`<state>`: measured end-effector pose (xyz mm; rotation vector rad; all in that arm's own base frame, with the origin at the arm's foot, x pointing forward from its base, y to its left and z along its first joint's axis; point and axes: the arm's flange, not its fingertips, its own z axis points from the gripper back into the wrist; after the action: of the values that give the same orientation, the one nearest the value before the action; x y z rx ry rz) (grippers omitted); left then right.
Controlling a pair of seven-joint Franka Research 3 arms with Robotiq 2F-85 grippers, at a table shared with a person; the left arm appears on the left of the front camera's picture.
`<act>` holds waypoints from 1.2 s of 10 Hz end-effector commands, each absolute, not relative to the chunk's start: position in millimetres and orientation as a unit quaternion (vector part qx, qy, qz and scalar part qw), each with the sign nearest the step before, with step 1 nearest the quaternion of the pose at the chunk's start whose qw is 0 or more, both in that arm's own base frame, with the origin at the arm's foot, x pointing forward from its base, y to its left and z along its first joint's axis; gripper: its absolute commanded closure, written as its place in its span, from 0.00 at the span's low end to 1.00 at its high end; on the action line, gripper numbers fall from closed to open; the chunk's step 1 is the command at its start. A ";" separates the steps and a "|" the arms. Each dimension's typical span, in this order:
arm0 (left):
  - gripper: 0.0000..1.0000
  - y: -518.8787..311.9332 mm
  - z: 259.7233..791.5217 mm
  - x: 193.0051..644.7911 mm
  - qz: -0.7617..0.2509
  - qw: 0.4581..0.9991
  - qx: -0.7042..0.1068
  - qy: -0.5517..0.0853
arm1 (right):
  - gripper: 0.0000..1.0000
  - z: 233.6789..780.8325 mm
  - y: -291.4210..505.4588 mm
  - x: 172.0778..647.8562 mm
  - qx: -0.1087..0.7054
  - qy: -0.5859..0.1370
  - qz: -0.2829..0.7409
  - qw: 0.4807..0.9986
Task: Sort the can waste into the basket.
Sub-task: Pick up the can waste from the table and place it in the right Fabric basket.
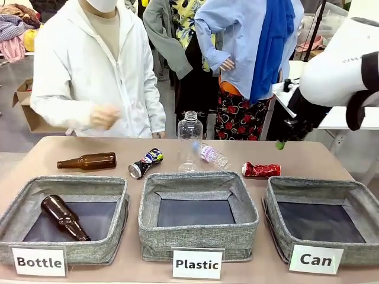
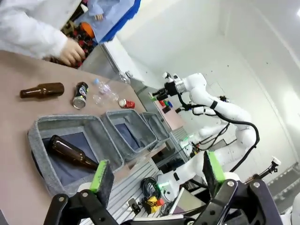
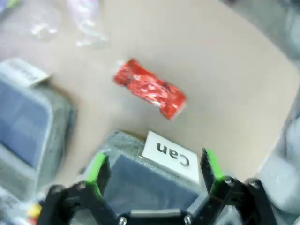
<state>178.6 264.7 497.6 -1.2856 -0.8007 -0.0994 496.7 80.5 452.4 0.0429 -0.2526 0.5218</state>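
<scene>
On the far left of the room, behind the table, an open cardboard box (image 1: 25, 106) sits on the grey floor. The table (image 1: 308, 155) is flat and light brown. A person in a white coat stands at its far side, with one blurry hand (image 1: 104, 116) held above it. Far right, a white table (image 1: 334, 120) stands behind.

The left gripper (image 2: 157, 168) hangs high off the left end of the table. Its green pads are spread wide and it holds nothing.

At the left of the table a brown bottle (image 1: 87, 161) lies on its side. In front of it is the grey bin signed "Bottle" (image 1: 95, 251), with another brown bottle (image 1: 64, 218) lying inside.

Next the black can (image 1: 145, 163) lies on its side, just behind the far left corner of the "Plastic" bin (image 1: 195, 234). A clear bottle (image 1: 190, 139) stands upright behind that bin, and a second clear bottle (image 1: 213, 156) lies beside it. These two bottles and the "Plastic" bin sit between the black can and the basket (image 1: 323, 185).

The red can (image 1: 261, 170) lies on the table just behind the basket's far left corner, out in the open. The basket's sign (image 1: 316, 259) reads "Can".

The white right arm (image 1: 334, 71) comes in high from the right. The right gripper (image 3: 154, 161) hangs over the basket's sign with its pads wide apart, holding nothing. The red can lies beyond it.
</scene>
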 end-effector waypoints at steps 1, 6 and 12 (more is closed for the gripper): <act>0.00 242.6 498.6 203.1 -0.058 0.739 -0.586 -0.328 | 0.00 428.2 87.6 523.4 0.090 -0.085 0.566 0.815; 0.00 129.1 442.9 286.1 -0.141 0.796 -0.579 -0.106 | 0.00 371.6 99.9 567.7 0.078 -0.060 0.695 0.712; 0.00 92.4 425.7 300.5 -0.154 0.798 -0.576 -0.083 | 0.00 338.1 99.2 584.7 0.065 -0.061 0.643 0.761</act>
<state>305.0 88.6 420.9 -1.2178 -0.1632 -0.3211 575.7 93.4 342.4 0.1687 -0.1315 1.4474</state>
